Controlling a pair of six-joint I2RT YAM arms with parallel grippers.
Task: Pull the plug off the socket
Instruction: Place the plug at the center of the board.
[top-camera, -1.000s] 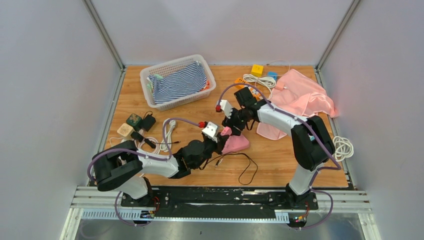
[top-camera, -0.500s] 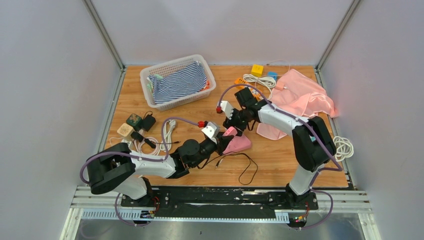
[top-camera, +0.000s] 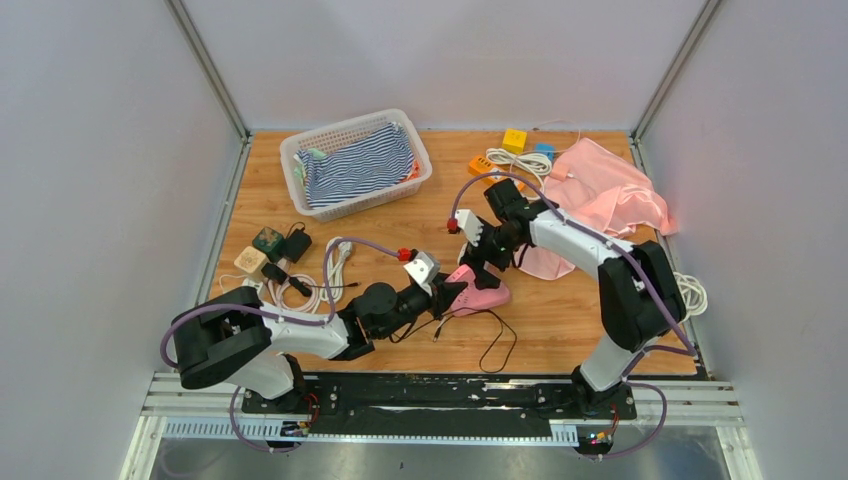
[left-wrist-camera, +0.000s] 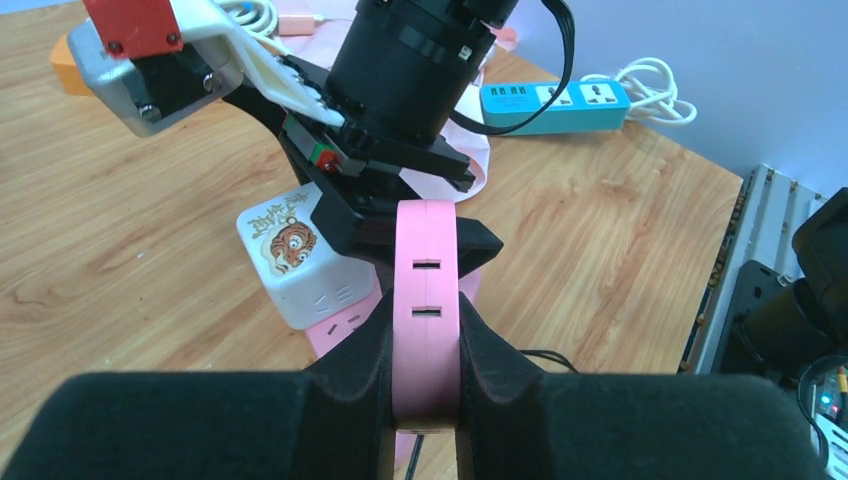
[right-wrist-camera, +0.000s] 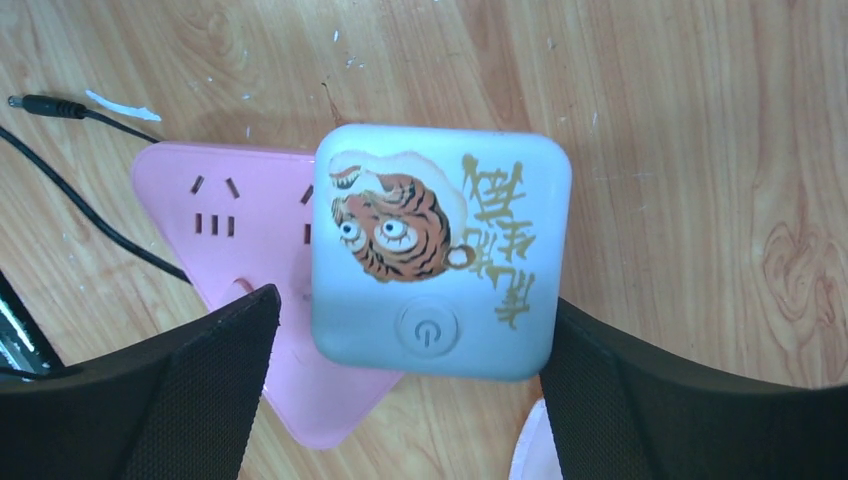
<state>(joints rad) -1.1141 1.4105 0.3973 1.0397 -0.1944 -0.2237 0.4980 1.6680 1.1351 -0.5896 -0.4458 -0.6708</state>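
Right gripper (right-wrist-camera: 412, 305): jaws wide apart, holding nothing. The fingers (right-wrist-camera: 170, 390) straddle the white tiger-print plug (right-wrist-camera: 440, 250). There is a clear gap at the one finger; at the other, contact cannot be ruled out. A second ago these jaws stood about half closed over the same spot, so they have only just spread. In the top view the right wrist has also moved slightly to the right.

Left gripper (left-wrist-camera: 425, 330): nearly closed on a slim pink piece above the pink triangular socket (left-wrist-camera: 425, 260), not pinning the socket. This is unchanged over the last second.

Task item: the plug sits on one corner of the socket's face, which lies low on the wooden table (right-wrist-camera: 650, 120) in front of the arms. No gap between plug and socket is visible, and it appears still seated.

Surroundings: a loose black cable (right-wrist-camera: 80, 215) runs beside the socket, and a blue power strip (left-wrist-camera: 555, 98) lies well apart.

Assessment: the separation has not been achieved. Opening the jaws suggests the earlier hold was given up, probably so the plug can be taken again more squarely. The socket is not anchored, and a firm closure across the plug's flat sides is needed before pulling straight away from the socket face.
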